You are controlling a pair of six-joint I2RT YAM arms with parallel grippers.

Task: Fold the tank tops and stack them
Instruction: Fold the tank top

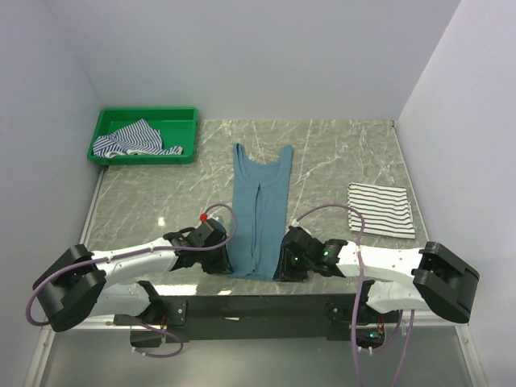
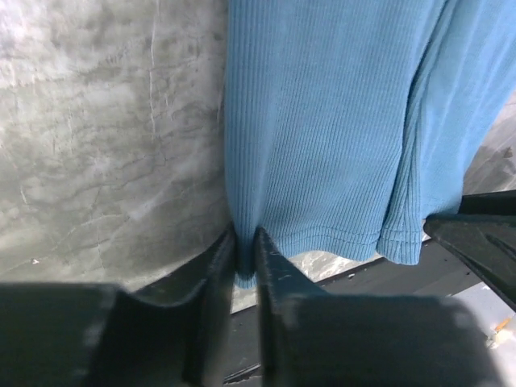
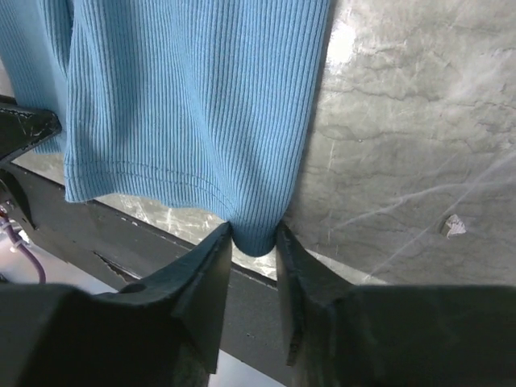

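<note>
Both hem corners of teal tank top (image 1: 260, 211) pinched, left hand (image 2: 245, 243) clamped on one, right hand (image 3: 254, 239) on other

A tray (image 1: 145, 112) holding a second tank top (image 1: 133, 139) sits behind-left of the central tank top (image 1: 260, 210), a third tank top (image 1: 380, 210) to its right, left pincer (image 1: 228, 256) and right pincer (image 1: 282, 266) at its near corners.

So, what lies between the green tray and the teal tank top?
Nothing but bare table; the top view shows it between green tray and teal tank top.
</note>
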